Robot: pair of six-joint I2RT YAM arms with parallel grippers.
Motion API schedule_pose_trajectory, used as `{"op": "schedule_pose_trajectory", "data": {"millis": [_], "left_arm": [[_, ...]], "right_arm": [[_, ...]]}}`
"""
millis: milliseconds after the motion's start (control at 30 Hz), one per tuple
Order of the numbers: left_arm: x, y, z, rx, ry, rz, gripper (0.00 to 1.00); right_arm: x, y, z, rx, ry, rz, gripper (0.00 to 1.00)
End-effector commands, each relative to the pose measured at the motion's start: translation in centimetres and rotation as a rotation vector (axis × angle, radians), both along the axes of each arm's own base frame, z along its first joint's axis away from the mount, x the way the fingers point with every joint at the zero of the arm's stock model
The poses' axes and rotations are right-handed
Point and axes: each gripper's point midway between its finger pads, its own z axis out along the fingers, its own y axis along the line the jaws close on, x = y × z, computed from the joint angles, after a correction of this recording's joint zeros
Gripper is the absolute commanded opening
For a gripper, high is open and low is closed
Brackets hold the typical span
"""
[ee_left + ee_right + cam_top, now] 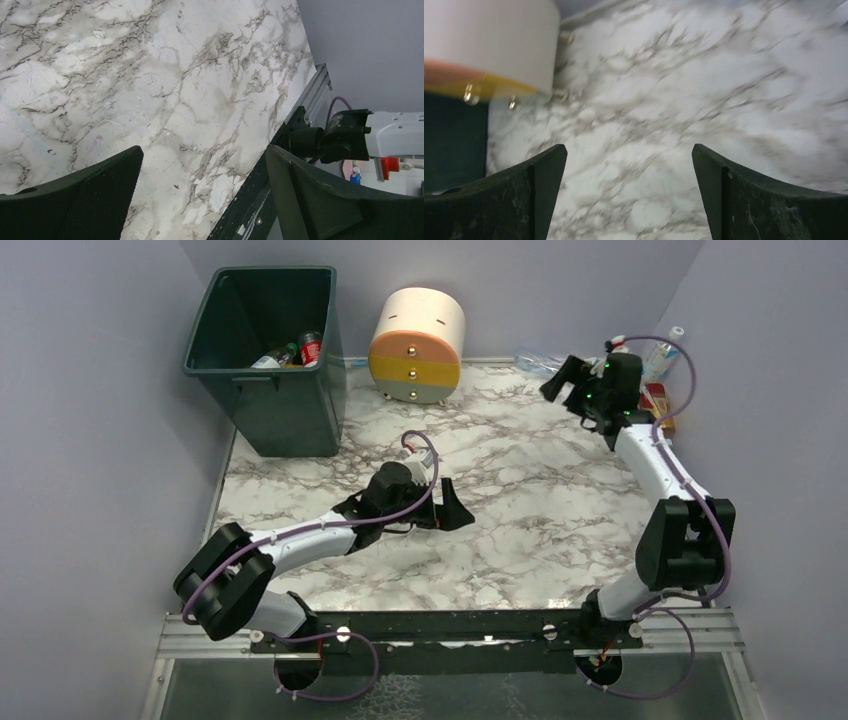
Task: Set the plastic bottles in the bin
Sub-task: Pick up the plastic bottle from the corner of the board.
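The dark green bin [232, 370] stands at the back left, with a few plastic bottles [290, 352] lying inside it. More bottles lie in the back right corner: a clear crumpled one [535, 362], an upright clear one [662, 352] and a red-labelled one [658, 398] behind my right arm. My left gripper [462, 508] hovers open and empty over mid-table; its wrist view shows only marble between the jaws [204, 155]. My right gripper [553, 383] is raised at the back right, open and empty [629, 152], facing left toward the bin [454, 140].
A round cream, yellow and grey drawer unit [417, 345] stands at the back between the bin and the right-hand bottles, and it shows in the right wrist view [489, 45]. Walls close in the table on three sides. The arms' mounting rail [450, 625] runs along the near edge.
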Motion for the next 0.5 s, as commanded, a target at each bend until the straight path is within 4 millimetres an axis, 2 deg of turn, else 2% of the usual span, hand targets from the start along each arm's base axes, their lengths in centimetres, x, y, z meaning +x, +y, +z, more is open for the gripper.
{"op": "schedule_pose_trajectory", "data": {"millis": [0,100,233,367,467], "left_arm": [[-0.4,-0.6,2.5,0.011,-0.036,-0.026,0.99],[-0.4,-0.6,3.0,0.011,-0.048,-0.023,0.99],[-0.6,-0.6,3.4,0.002,-0.053,-0.021,0.99],[-0.8,-0.4,4.1,0.001,-0.067,-0.022,0.99],[-0.8,0.0,4.6,0.015,-0.085,-0.016,0.99]], "right_arm": [[3.1,-9.3,0.9,-0.110,-0.014,-0.243,0.99],[4.7,-12.0,0.8,-0.040,-0.039,-0.302,0.99],[7.8,-13.9,-0.2,-0.004,-0.029,-0.344,0.99],[10.6,-15.3,-0.9,-0.051,-0.055,-0.368,0.99],[12.0,-16.9,-1.9,-0.123,-0.062,-0.399,0.99]]}}
